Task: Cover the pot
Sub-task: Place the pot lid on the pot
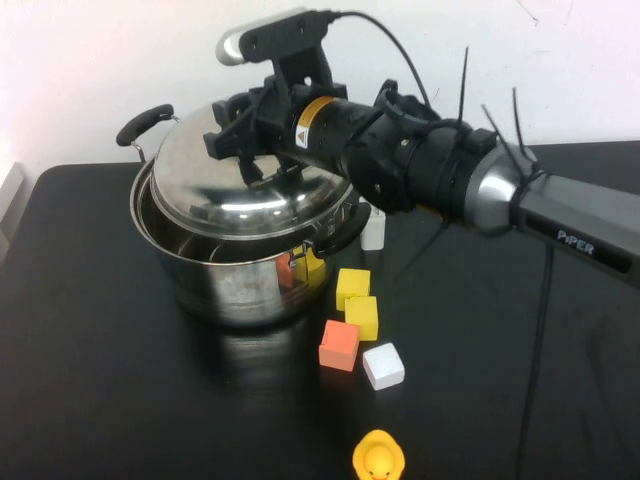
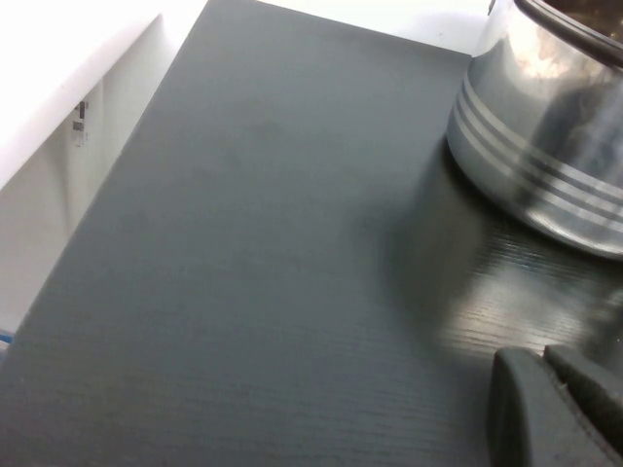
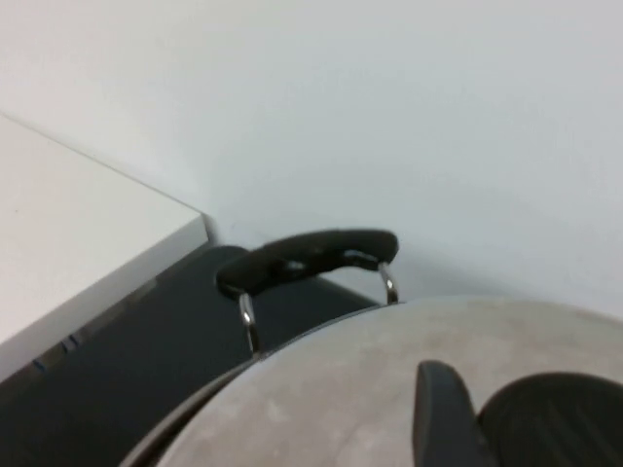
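Two black handles flank the shiny pot [image 1: 235, 285]; right gripper [image 1: 250, 150] fingers clasp the tilted lid [image 1: 240, 180]; left gripper [image 2: 555, 404] state unclear.

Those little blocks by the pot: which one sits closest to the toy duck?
The white block, the lowest of the group, just above the duck. The orange block lies beside it; the two yellow blocks and another white one lie farther back.

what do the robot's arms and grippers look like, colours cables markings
Over the lid, the right gripper is black, behind it a yellow band with a warning triangle, a silver-grey camera on top, black cables and zip ties, and a grey link marked PiPER. Beside the pot, the left gripper shows only dark, ridged rubbery fingers.
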`<action>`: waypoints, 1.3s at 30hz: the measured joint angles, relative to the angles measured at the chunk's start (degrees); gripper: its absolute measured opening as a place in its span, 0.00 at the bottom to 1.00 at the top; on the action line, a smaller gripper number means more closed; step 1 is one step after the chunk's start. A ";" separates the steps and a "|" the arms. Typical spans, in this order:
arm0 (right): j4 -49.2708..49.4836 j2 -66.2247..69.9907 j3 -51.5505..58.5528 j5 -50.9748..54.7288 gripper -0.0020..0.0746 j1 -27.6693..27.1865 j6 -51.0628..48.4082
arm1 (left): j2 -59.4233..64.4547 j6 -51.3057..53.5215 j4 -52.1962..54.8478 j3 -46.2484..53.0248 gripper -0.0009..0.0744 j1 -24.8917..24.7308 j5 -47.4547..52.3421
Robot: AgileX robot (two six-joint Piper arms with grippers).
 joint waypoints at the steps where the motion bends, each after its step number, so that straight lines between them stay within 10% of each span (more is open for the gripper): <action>1: 0.00 0.43 0.00 -0.12 0.47 0.00 0.16 | 0.00 0.00 0.00 0.00 0.01 0.00 0.00; 39: -0.20 4.35 -0.37 -5.96 0.47 1.68 -1.92 | 0.00 0.22 0.00 0.00 0.01 0.00 0.00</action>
